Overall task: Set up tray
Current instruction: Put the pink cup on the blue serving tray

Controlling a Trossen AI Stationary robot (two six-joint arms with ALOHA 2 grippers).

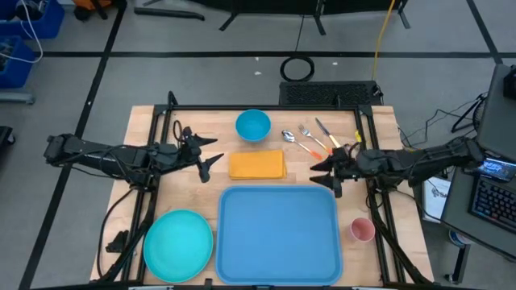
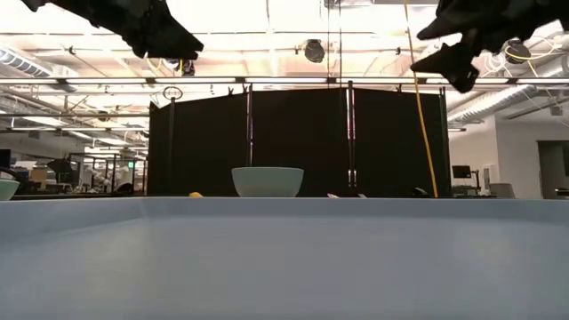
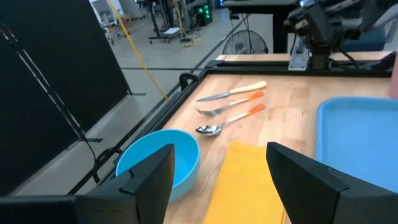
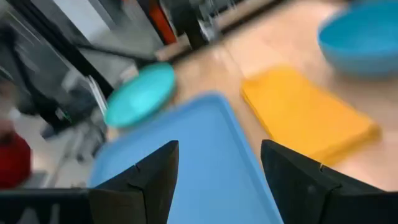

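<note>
From above, the large flat blue plastic tray (image 1: 279,231) lies bare at lower centre of the wooden desk (image 1: 379,133), ready for loading, while in both wrist views the left end effector (image 3: 219,167) and right end effector (image 4: 219,163) hover spread wide, empty.

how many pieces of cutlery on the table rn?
3, all in a cluster at the far side of the table, right of the blue bowl: spoon, fork, knife. The tray is bare; nothing seems hidden.
</note>
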